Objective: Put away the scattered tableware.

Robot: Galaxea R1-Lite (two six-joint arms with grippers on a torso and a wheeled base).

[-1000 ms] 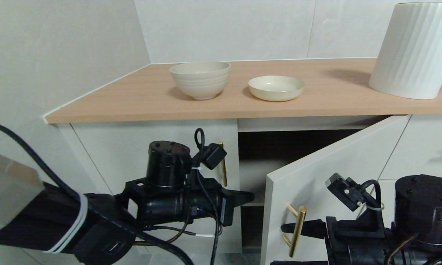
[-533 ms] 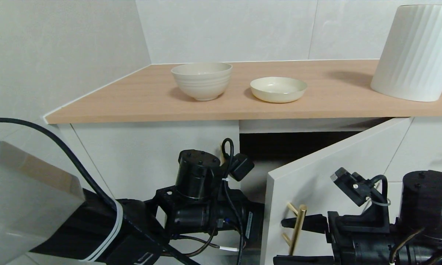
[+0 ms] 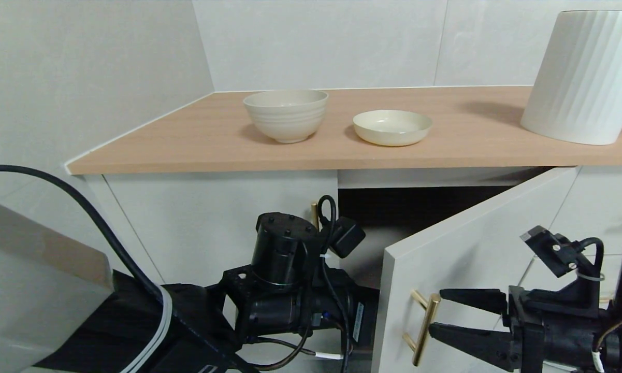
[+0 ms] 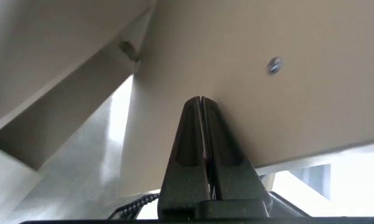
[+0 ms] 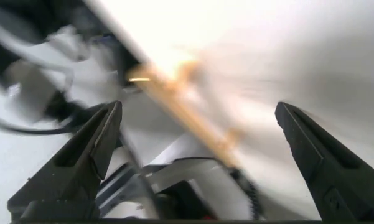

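Bowl (image 3: 285,114) and dish (image 3: 392,126) sit high above spread right gripper (image 3: 435,311), closed left gripper (image 4: 200,102).

Creams, white and pale wood; black and brass.
Cream ribbed ceramic bowl (image 3: 286,114), faintly banded; plain pale-yellow shallow round dish (image 3: 392,126); light brown wood-grain countertop (image 3: 212,140); white vertically fluted cylinder (image 3: 585,77). Just ahead of the jaws of the matte black right gripper (image 3: 436,312), shiny brass bar handle (image 3: 425,324) on plain white cabinet door (image 3: 471,248).

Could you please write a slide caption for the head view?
Bowl and dish sit on the counter while the open right gripper faces the door handle.
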